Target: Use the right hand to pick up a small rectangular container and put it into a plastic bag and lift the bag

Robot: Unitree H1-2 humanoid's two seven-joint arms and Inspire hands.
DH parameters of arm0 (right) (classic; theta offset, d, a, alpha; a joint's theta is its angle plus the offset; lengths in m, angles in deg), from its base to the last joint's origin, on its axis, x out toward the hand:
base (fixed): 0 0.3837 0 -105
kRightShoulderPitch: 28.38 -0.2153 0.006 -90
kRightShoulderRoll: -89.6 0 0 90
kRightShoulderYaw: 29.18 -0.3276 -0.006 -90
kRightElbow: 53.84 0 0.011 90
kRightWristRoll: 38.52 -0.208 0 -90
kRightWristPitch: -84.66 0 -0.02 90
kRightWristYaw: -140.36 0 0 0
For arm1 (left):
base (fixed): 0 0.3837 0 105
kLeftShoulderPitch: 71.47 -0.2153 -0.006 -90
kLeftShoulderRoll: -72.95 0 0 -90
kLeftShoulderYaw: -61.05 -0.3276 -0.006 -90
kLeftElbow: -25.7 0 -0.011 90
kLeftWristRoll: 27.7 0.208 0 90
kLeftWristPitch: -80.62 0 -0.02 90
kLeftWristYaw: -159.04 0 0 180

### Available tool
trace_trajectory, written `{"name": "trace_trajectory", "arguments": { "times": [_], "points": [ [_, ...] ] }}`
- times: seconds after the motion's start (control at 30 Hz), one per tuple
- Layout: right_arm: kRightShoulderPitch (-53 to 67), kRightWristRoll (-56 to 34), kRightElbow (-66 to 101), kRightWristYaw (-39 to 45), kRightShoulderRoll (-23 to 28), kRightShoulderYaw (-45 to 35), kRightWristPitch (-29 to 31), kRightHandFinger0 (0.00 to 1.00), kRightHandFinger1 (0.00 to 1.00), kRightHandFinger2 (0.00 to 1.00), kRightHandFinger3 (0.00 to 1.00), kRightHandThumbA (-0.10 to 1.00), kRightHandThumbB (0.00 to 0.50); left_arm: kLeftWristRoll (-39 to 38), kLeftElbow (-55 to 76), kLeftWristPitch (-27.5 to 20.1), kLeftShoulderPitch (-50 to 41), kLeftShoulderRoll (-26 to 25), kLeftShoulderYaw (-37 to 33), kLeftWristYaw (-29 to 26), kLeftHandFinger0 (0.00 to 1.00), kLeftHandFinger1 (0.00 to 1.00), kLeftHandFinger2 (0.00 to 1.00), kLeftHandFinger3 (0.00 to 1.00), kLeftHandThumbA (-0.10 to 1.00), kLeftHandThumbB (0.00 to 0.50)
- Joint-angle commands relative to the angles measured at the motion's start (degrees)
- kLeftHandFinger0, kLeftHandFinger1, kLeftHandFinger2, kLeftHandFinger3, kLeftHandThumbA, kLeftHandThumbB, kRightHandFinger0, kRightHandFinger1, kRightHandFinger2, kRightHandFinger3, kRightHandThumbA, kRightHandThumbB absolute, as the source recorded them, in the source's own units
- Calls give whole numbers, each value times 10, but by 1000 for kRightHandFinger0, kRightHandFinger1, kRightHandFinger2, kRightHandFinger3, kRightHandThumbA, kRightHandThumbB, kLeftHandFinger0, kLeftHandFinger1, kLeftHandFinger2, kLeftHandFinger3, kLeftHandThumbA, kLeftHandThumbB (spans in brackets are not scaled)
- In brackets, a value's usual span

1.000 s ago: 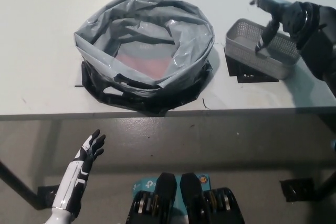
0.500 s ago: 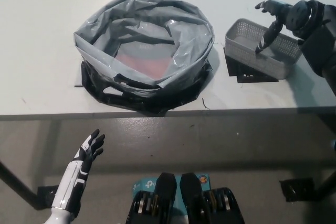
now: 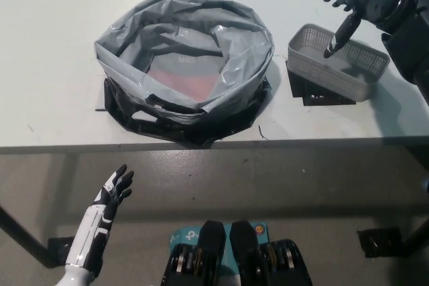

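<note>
1. Hovering over the left part of the small rectangular container (image 3: 337, 61), the black right robot hand (image 3: 354, 6) has its fingers spread and grips nothing; one finger dips inside the rim.
2. That mesh container sits on the worktop (image 3: 53, 45), right of the open grey plastic bag (image 3: 184, 63).
3. Below the worktop edge, the white left robot hand (image 3: 114, 191) rests open and empty.
</note>
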Motion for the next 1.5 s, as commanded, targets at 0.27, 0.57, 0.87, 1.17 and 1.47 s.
{"name": "trace_trajectory", "arguments": {
  "times": [0.27,0.57,0.87,1.17,1.47],
  "points": [
    [-22,30,-18,22,12,42,-22,1000,1000,1000,1000,1000,500,-5,18,-16,-1,-3,4,1,1000,1000,1000,1000,1000,275],
    [1,27,-26,24,2,42,-18,1000,1000,1000,1000,1000,500,-5,20,-13,5,-2,3,1,1000,1000,1000,1000,1000,267],
    [13,37,-27,47,-2,56,9,1000,1000,1000,1000,1000,493,-7,21,-10,9,-4,4,3,1000,1000,1000,1000,1000,263],
    [33,62,-31,62,-8,82,39,1000,1000,1000,1000,1000,448,-6,21,-12,10,-3,3,2,1000,1000,1000,1000,1000,248],
    [69,40,-23,-192,-13,42,25,495,583,649,900,-84,199,-4,22,-11,14,-4,6,0,1000,1000,1000,1000,1000,244]
  ]
}}
